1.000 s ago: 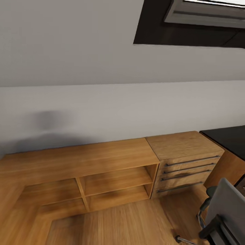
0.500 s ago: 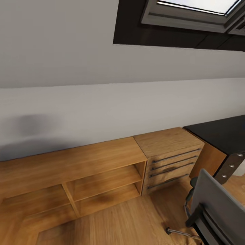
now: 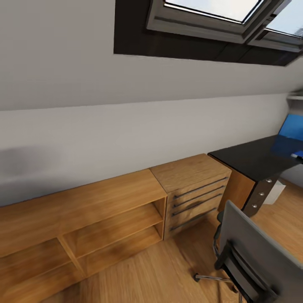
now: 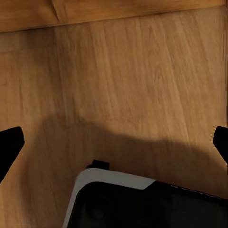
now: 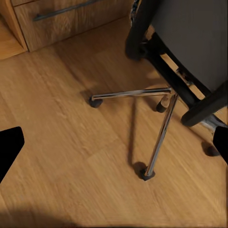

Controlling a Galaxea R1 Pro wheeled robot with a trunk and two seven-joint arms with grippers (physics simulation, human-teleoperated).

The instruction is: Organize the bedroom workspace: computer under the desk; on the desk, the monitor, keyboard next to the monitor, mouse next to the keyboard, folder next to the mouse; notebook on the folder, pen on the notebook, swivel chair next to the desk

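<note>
The black desk (image 3: 252, 158) stands at the right of the head view, with round silver knobs on its dark drawers (image 3: 261, 195). In front of it is the swivel chair (image 3: 252, 248), its grey back turned to me and hiding the seat. The right wrist view looks down on the chair's chrome base (image 5: 159, 121) and casters. My right gripper (image 5: 114, 147) hangs open over the floor beside that base. My left gripper (image 4: 114, 145) is open over bare wood floor. The keyboard, mouse, folder, notebook and pen are out of view.
A light wooden drawer chest (image 3: 191, 189) adjoins the desk, with a low open shelf unit (image 3: 84, 219) to its left along the grey wall. The monitor's blue screen stands at the far end of the desk. Skylights (image 3: 210, 12) are overhead. The robot's own base (image 4: 142, 199) shows below the left gripper.
The camera has swung to the right: the shelf and drawer chest slid left in the picture, and more of the desk, the chair and the skylights came into view.
</note>
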